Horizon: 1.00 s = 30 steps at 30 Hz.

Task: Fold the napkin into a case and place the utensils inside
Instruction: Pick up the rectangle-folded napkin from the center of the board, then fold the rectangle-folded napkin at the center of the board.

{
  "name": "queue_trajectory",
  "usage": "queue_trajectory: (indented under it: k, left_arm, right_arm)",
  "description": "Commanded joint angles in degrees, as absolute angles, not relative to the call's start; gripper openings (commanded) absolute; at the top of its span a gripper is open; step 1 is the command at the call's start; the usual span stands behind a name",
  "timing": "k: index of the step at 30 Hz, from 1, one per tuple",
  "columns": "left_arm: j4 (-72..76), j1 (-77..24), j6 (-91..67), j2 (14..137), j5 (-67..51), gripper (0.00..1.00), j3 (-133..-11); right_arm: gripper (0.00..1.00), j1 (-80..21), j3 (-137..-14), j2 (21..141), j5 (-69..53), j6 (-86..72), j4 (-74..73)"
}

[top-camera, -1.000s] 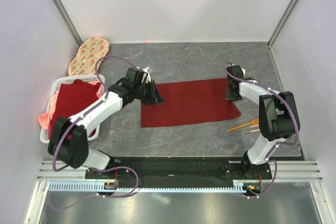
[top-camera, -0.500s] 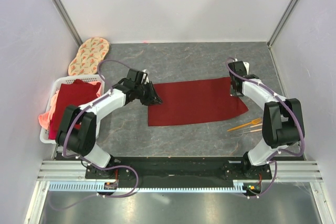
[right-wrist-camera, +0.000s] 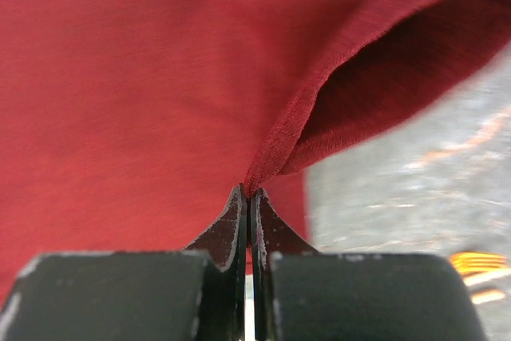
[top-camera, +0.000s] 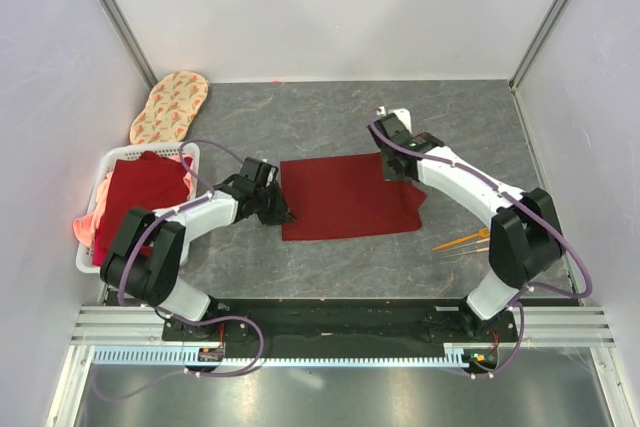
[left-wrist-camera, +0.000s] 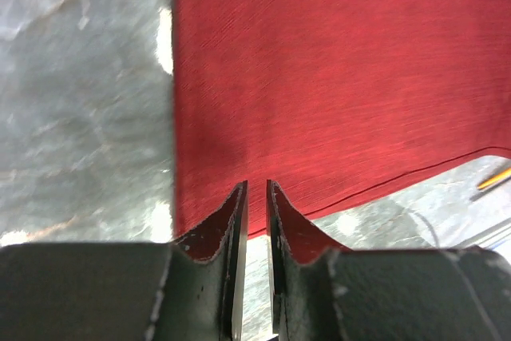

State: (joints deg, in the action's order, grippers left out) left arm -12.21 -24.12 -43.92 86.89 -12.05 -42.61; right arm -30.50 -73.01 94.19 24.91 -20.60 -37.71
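Right wrist shows the right gripper (right-wrist-camera: 248,191) clamping a raised edge of the napkin (right-wrist-camera: 120,77) for folding. Left gripper (left-wrist-camera: 256,185), slightly parted, grips nothing.

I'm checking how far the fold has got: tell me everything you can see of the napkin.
The napkin is a plain dark red cloth, thin and finely woven. It lies mostly flat as a rough rectangle on the grey table. The right gripper is shut on its hemmed edge at the far right, holding up a fold that arches open above the lower layer. The left gripper, fingers slightly apart, sits at its near left corner.
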Motion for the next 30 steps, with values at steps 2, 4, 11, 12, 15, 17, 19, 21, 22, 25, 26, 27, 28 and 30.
queue_trajectory:
  k: [2, 4, 11, 12, 15, 17, 19, 21, 22, 25, 26, 27, 28, 30]
  left_arm:
    - [-10.8, -24.26, -46.76, 80.26, -7.74, 0.21, -41.4]
    - [-12.91, -24.08, -47.2, 79.19, -6.86, 0.21, -41.57]
    - [-13.28, -22.5, -47.9, 79.18, -6.24, 0.2, -40.52]
    - [-12.92, -22.59, -47.73, 81.1, -6.33, 0.2, -40.52]
    - [-11.78, -22.59, -47.72, 83.84, -6.68, 0.18, -40.26]
    - [-9.68, -22.68, -48.16, 84.99, -6.51, 0.18, -38.68]
    - [-9.49, -22.68, -48.16, 85.86, -6.76, 0.18, -38.15]
    - [-9.32, -22.68, -48.25, 85.78, -6.68, 0.18, -37.71]
    - [-9.23, -22.59, -48.34, 85.69, -6.68, 0.18, -37.18]
    - [-9.14, -22.68, -48.34, 85.25, -6.59, 0.18, -36.48]
    - [-9.05, -22.68, -48.43, 85.34, -6.68, 0.18, -36.3]
    - [-8.88, -22.68, -48.43, 85.25, -6.77, 0.18, -36.21]
    - [-8.7, -22.68, -48.43, 85.17, -7.03, 0.18, -35.95]
    - [-8.61, -22.68, -48.52, 85.25, -7.12, 0.18, -35.77]
  right_arm:
    - [0.0, -37.42, -79.18, 97.82, 20.14, -27.24, -39.73]
    - [0.0, -39.02, -81.72, 100.44, 18.81, -28.56, -39.2]
    - [0.0, -43.5, -89.73, 107.75, 12.31, -31.28, -37.71]
    - [0.0, -43.77, -90.26, 108.19, 11.52, -31.55, -37.1]
    - [0.0, -44.56, -92.19, 109.68, 9.06, -32.78, -36.39]
    - [0.0, -44.73, -93.07, 110.56, 6.43, -34.01, -35.86]
    - [0.0, -45.0, -93.43, 111.35, 4.75, -34.89, -34.72]
    - [0.0, -45.18, -93.6, 111.88, 2.65, -36.91, -33.67]
    - [0.0, -45.26, -93.6, 112.67, 1.94, -37.52, -32.97]
    - [0.0, -45.35, -93.87, 114.34, 0.18, -40.25, -31.12]
    - [0.0, -45.26, -93.95, 114.78, 0.09, -40.78, -30.85]
    - [0.0, -45.35, -93.96, 115.05, -2.09, -41.83, -29.72]
    - [0.0, -45.44, -93.96, 115.57, -2.72, -42.27, -29.45]
    - [0.0, -45.35, -93.96, 116.01, -3.69, -43.76, -28.13]
